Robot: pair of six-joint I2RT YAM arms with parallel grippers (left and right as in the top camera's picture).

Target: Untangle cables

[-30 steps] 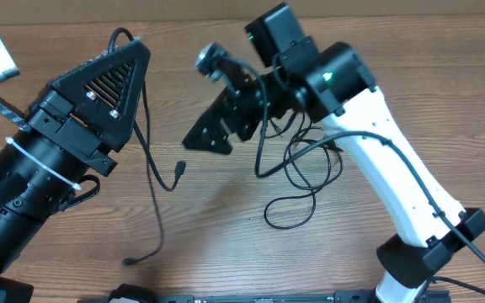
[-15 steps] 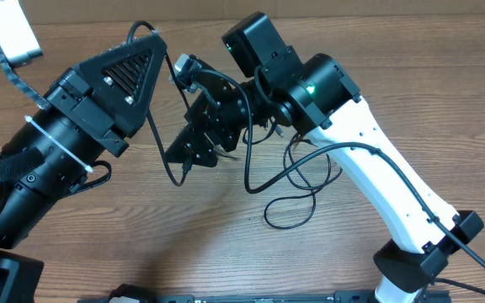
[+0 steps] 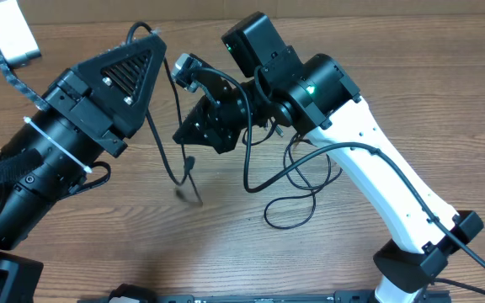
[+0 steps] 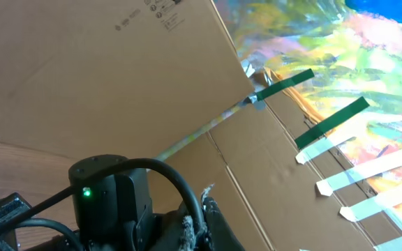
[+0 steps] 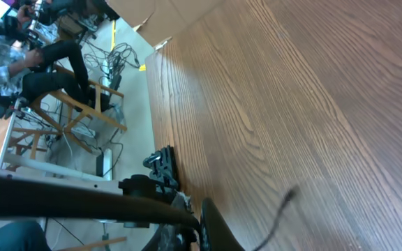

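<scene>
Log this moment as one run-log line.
left gripper: jaws unclear | right gripper: close beside left, jaws unclear | hanging cable: dangles between arms | loose loops: on table by right arm

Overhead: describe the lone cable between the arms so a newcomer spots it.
Find the gap between the black left arm and the white right arm. The lone cable is a single thin strand ending in a small plug, unlike the looped cables under the white arm.

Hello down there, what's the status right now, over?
Left hand raised, one cable dangling from it, grip unclear. Right hand beside it. Other loops lie under right arm.
</scene>
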